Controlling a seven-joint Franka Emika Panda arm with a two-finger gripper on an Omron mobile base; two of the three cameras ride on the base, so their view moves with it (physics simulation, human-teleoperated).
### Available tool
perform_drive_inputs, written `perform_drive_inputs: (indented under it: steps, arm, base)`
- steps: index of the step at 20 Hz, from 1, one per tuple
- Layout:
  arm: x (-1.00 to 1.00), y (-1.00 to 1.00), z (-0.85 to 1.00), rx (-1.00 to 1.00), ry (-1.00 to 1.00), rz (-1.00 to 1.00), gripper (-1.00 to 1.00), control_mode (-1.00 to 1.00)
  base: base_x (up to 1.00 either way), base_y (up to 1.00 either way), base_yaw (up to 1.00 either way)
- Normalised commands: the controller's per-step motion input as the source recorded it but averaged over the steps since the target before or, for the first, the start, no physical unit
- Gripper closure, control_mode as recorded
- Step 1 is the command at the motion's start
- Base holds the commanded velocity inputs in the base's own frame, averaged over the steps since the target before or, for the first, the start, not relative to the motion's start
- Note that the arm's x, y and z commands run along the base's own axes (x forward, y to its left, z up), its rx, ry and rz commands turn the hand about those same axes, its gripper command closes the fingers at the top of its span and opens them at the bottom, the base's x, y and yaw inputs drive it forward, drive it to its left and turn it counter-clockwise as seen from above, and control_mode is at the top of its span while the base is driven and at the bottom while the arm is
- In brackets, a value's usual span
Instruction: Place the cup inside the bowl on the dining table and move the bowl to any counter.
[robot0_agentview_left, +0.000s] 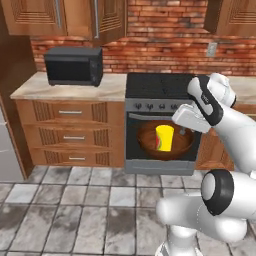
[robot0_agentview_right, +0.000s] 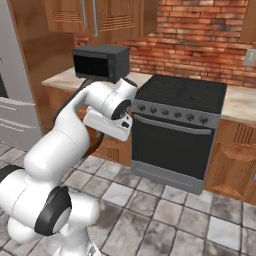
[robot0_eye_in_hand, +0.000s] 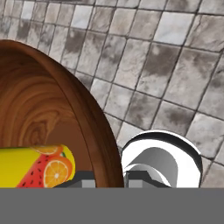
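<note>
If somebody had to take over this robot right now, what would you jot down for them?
Tool: shut on the rim of the bowl, carrying it in the air in front of the stove; in the hand view the rim sits between the fingertips.
Cup: already inside the bowl, so the first step is done.
Left to do: set the bowl down on a counter. The beige stretch left of the stove, beside the microwave, looks nearest. Keep the bowl level so the cup does not slide out, then open the tool.
</note>
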Motion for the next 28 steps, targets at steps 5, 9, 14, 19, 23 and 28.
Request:
perform_drive_inputs:
  steps: [5, 9, 14, 19, 23, 28]
  arm:
    - [0.00, 0.00, 0.00, 0.00, 0.00, 0.00, 1.00, 1.00]
    - [0.00, 0.00, 0.00, 0.00, 0.00, 0.00, 1.00, 1.00]
    - [0.00, 0.00, 0.00, 0.00, 0.00, 0.00, 1.00, 1.00]
    - [0.00, 0.00, 0.00, 0.00, 0.00, 0.00, 1.00, 1.00]
    - [0.00, 0.00, 0.00, 0.00, 0.00, 0.00, 1.00, 1.00]
    - [0.00, 0.00, 0.00, 0.00, 0.00, 0.00, 1.00, 1.00]
  base:
    - [0.02, -0.94, 0.02]
    - [0.09, -0.85, 0.00]
    - [0.07, -0.69, 0.00]
    - [0.20, -0.50, 0.00]
    - [0.37, -0.49, 0.00]
    - [0.47, -0.61, 0.00]
